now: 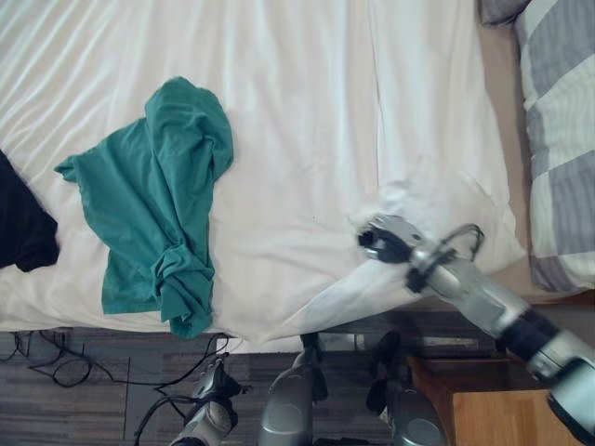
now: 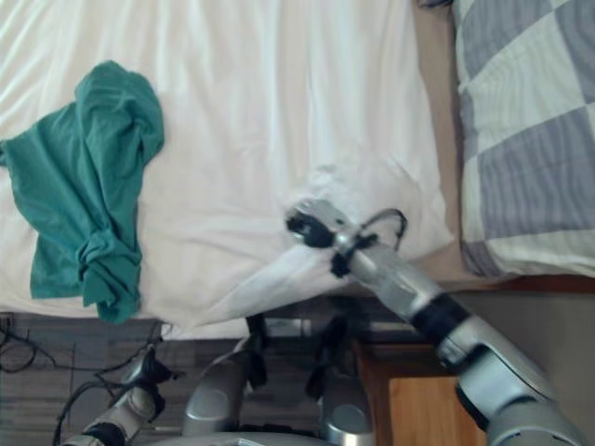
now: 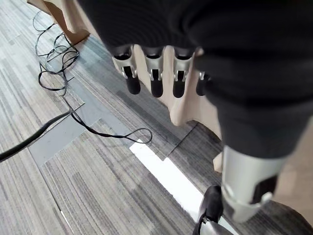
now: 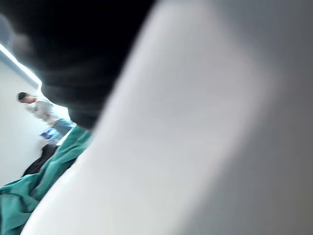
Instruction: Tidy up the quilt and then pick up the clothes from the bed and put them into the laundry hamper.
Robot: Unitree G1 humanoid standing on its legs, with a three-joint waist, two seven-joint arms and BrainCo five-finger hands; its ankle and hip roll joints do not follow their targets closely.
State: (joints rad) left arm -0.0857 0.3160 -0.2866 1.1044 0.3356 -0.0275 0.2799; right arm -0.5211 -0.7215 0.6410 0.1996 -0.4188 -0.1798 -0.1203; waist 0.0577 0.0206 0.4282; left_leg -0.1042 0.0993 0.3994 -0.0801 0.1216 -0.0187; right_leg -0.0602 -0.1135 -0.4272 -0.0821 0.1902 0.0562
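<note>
At the quilt's near corner, my grip is unproven

At the bed's near edge my right hand [image 1: 386, 240] is buried in the white quilt [image 1: 307, 121]; I cannot tell whether its fingers have closed. If they haven't, the corner may slip and sag floorward. My left hand [image 3: 156, 73] hangs low, fingers relaxed, empty. The green garment [image 1: 153, 200] and a dark one [image 1: 20, 223] lie on the quilt; I see no hamper

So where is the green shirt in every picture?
Left eye view: green shirt lies crumpled on the white quilt, left of centre.
Right eye view: same shirt by the left edge.
Left wrist view: floor and the left hand, no shirt.
Right wrist view: shirt in the lower corner.
Shared landmark: the white quilt, beneath the shirt.
</note>
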